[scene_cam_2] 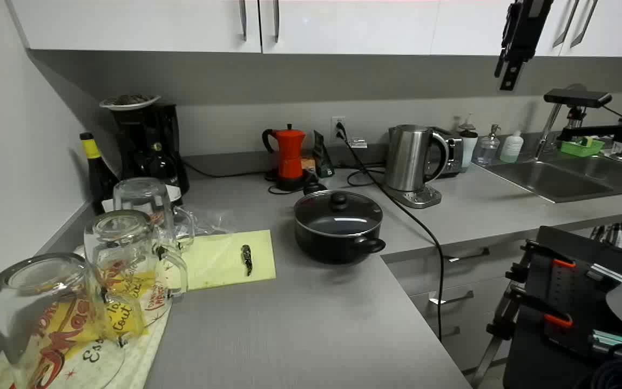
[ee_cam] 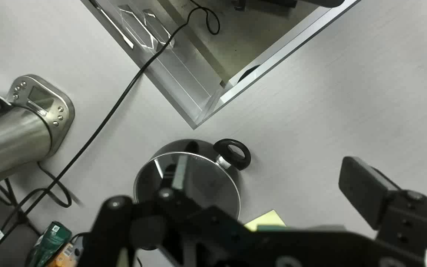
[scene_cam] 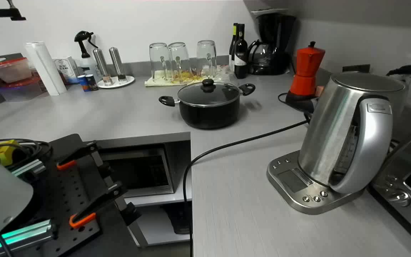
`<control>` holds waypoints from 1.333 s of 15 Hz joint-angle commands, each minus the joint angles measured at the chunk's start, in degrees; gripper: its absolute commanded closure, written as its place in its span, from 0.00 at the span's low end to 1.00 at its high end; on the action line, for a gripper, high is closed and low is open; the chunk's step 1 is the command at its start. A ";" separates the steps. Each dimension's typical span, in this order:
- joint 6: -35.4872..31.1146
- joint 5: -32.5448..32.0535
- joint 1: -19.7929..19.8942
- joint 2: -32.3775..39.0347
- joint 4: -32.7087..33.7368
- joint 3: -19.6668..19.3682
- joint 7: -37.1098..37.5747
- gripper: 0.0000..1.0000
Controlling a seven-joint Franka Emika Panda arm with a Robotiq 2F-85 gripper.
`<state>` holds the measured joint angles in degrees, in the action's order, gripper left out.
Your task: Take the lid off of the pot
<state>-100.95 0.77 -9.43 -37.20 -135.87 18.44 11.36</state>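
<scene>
The grey table (scene_cam: 234, 200) turns its corner near the pot (scene_cam: 209, 117), set there for reach, I'd guess. High and well apart from the pot, the hand (ee_cam: 263, 170) gapes wide around nothing. Glass mugs (scene_cam: 179, 61) near the pot stand upturned, perhaps to drain. On the pot rests its lid (scene_cam: 209, 98), knob up, likely meant for pinching: clear glass, thin metal rim, over smooth, squat black walls.
</scene>
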 commanded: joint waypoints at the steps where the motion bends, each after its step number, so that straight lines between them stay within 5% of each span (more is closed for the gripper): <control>1: 0.12 -0.46 -0.88 0.23 0.23 -0.66 0.45 0.00; 11: -0.13 -0.61 -0.88 0.73 0.28 -1.71 -1.25 0.00; 20: -10.25 1.82 0.06 9.07 1.99 -12.27 -13.85 0.00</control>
<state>-108.02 0.76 -9.19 -32.40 -135.73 9.18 2.43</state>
